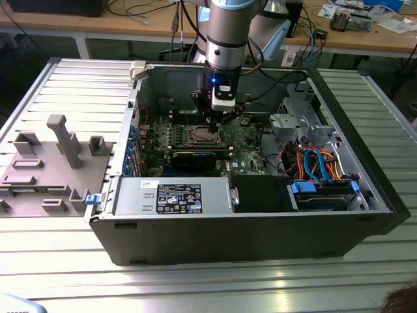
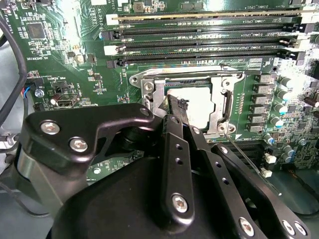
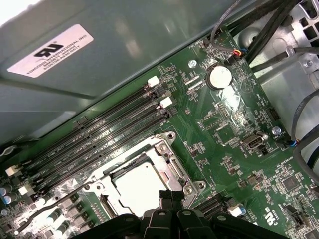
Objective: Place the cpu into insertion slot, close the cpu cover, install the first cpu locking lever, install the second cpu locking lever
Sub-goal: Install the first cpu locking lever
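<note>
Hovering jaws (image 2: 175, 107) pinched narrow, empty, above cpu (image 2: 197, 102) seated in insertion slot (image 2: 149, 87); cpu's near edge hidden

arm (image 1: 227, 29): silver, pale-blue joint | fingers (image 2: 174, 149): black, silver screws

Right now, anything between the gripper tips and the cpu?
Nothing: in the second wrist view the gripper hangs over the cpu in the insertion slot, cpu cover framing it.
</note>
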